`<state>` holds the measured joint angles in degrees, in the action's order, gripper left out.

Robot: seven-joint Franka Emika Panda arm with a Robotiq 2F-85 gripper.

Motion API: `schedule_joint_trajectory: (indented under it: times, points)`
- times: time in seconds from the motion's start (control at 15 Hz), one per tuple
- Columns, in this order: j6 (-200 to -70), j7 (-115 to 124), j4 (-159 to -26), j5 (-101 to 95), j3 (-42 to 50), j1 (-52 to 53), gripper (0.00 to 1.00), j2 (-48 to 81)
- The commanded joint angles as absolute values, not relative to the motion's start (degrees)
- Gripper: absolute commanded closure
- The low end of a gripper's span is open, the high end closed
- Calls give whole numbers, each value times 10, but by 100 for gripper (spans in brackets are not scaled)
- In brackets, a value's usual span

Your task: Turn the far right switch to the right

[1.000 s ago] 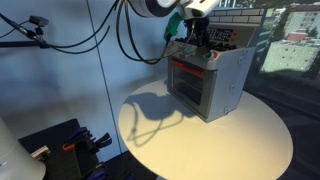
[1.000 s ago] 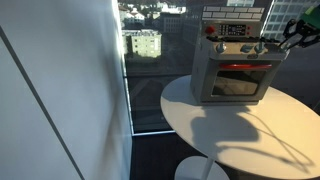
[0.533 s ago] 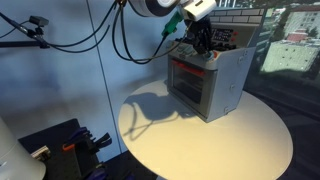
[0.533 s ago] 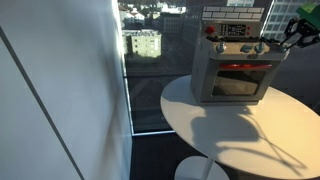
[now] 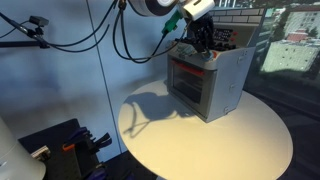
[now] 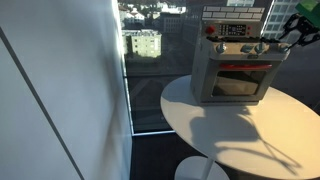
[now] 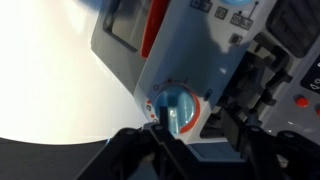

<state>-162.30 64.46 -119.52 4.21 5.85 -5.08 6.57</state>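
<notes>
We are seeing the small round light-blue knob (image 7: 177, 108), the end 1 of the knob row on the grey toy oven (image 6: 235, 85); in the wrist view it is sitting in an orange ring on the oven's grey panel. The black Robotiq gripper (image 7: 190, 140) is hovering just beside it; its 2 dark fingers (image 7: 135, 152) are standing spread apart, the knob just past their tips; we are finding nothing gripped, and contact is too blurred to tell. In both exterior views the gripper is hanging at the oven's top; the oven is standing on a round white table (image 5: 235, 145).
</notes>
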Motion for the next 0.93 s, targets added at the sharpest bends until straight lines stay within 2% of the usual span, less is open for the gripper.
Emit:
schedule_joint_trajectory:
  times: [0.0, 0.07, 0.13, 0.53, 0.87]
  points:
    - [-1633, 651, -1204, 44, 56, -47, 9, 48]
    - [-1633, 650, -1206, 43, 56, -45, 1, 44]
    - [-1627, 646, -1209, 42, 56, -44, 0, 38]
    - [-1581, 620, -1223, 22, 56, -39, 0, 3]
    - [-1470, 547, -1225, 33, 51, -40, 0, -36]
